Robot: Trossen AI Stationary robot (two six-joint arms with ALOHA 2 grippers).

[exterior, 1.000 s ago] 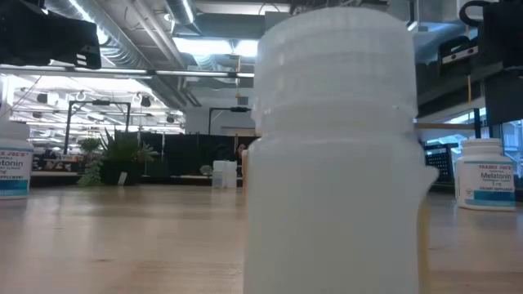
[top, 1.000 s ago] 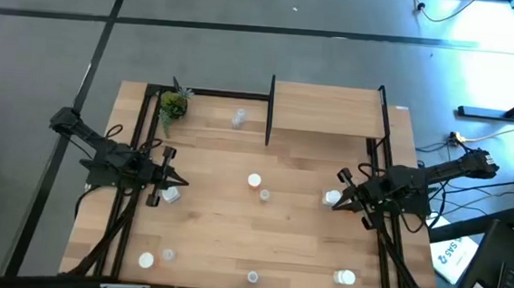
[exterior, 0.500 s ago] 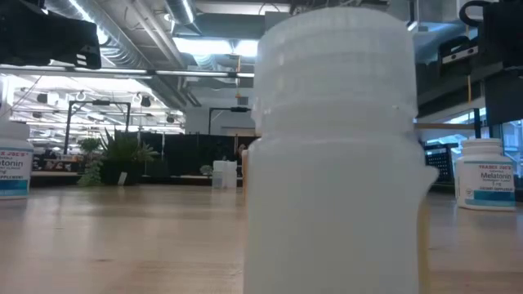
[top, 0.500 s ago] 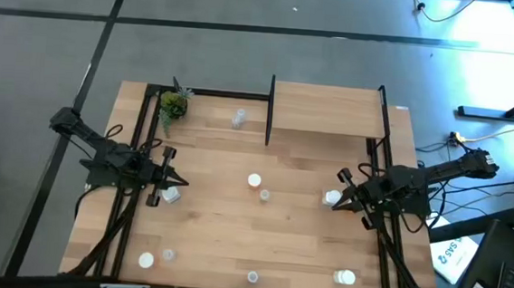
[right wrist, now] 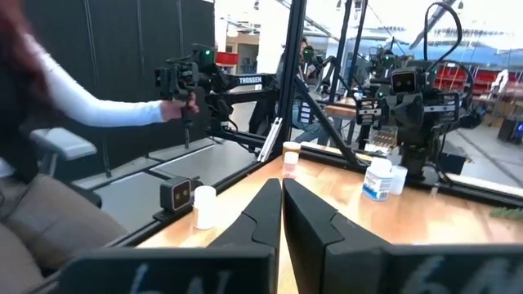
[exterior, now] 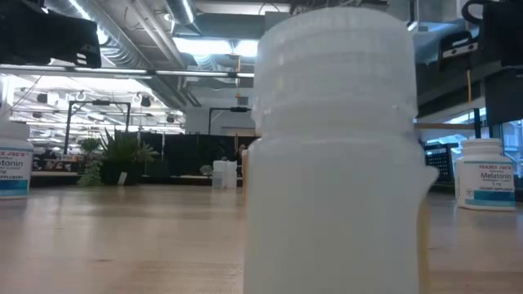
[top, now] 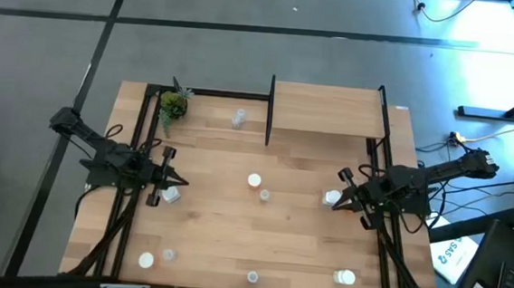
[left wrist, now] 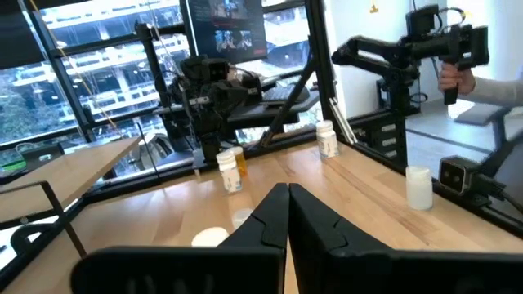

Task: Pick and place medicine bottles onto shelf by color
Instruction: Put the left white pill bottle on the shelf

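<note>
Along the near edge of the bench [top: 232, 242] stood a row of medicine bottles: a white one [top: 145, 261] and a clear one [top: 168, 255] at the left, a clear one [top: 252, 276] at the middle – it filled the low view [exterior: 335, 155] – and a white one [top: 345, 278] at the right.

Farther in, the left gripper [top: 169, 178] hung at the left side with its jaws pressed shut and empty, a white bottle [top: 171, 194] standing just beside their tips. The right gripper [top: 341, 192] sat at the right side, jaws likewise closed on nothing, next to another white bottle [top: 331, 198]. Between the arms stood a clear bottle [top: 253, 180] and an orange one [top: 263, 195].

At the far side a clear bottle [top: 239, 118] stood near the potted plant [top: 174, 104] – the shelf [top: 327, 110], at the far right, carried no bottle
</note>
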